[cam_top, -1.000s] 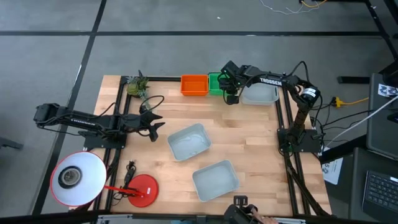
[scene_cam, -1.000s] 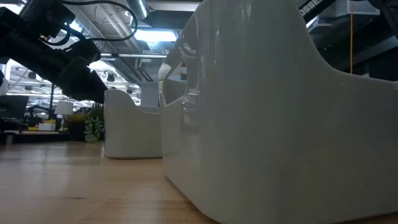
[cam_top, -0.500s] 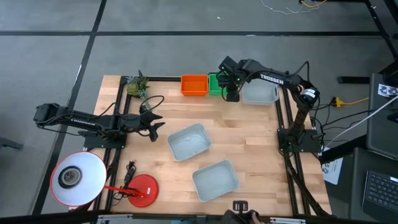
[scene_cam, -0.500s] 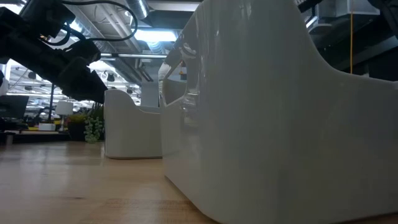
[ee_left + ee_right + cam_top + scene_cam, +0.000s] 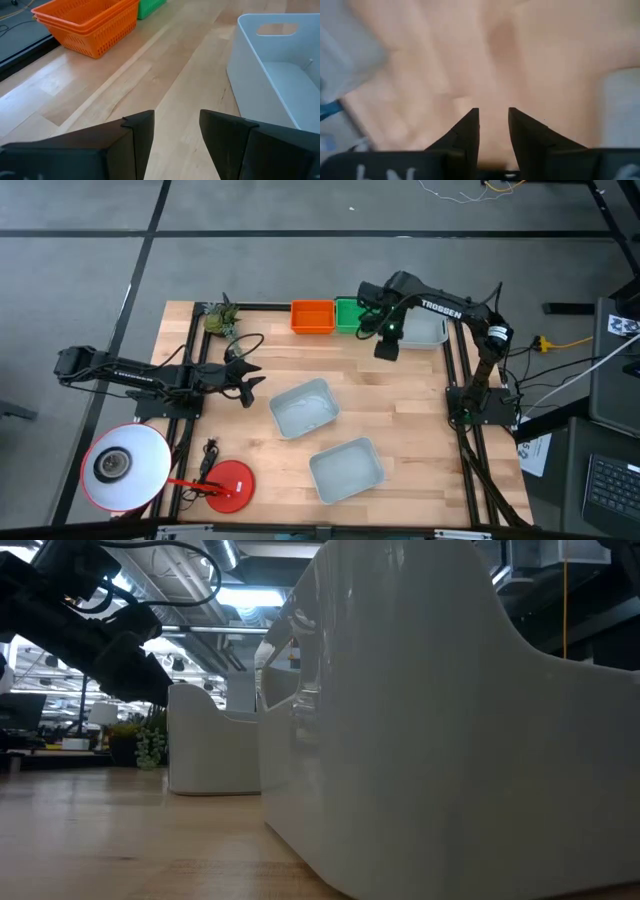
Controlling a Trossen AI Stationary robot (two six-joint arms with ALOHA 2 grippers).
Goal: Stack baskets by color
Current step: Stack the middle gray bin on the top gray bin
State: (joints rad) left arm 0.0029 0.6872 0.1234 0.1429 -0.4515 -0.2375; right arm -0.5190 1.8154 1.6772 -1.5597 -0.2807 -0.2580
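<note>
Orange baskets (image 5: 312, 317) (image 5: 87, 25) stand nested at the table's far edge, with a green basket (image 5: 347, 314) (image 5: 150, 6) right of them. A pale grey basket (image 5: 425, 332) sits at the far right, partly under my right arm. Two more grey baskets (image 5: 303, 407) (image 5: 346, 469) stand on their bottoms mid-table and near the front; they fill the low view (image 5: 430, 720) (image 5: 210, 740). My right gripper (image 5: 387, 346) (image 5: 494, 125) hangs open above bare wood between the green and the far grey basket, pointing down. My left gripper (image 5: 250, 383) (image 5: 176, 135) waits open at the left.
A red lamp base (image 5: 228, 480) with a white shade (image 5: 125, 467) stands at the near left corner. A small plant (image 5: 222, 318) is at the far left corner. Black frame rails (image 5: 455, 395) run along the table's left and right sides. Bare wood lies between the far row and the middle grey basket.
My right gripper has drawn away from the green basket's right side, rising and going toward the near and right edges, and has tipped over until it points down. The baskets have stayed where they were.
</note>
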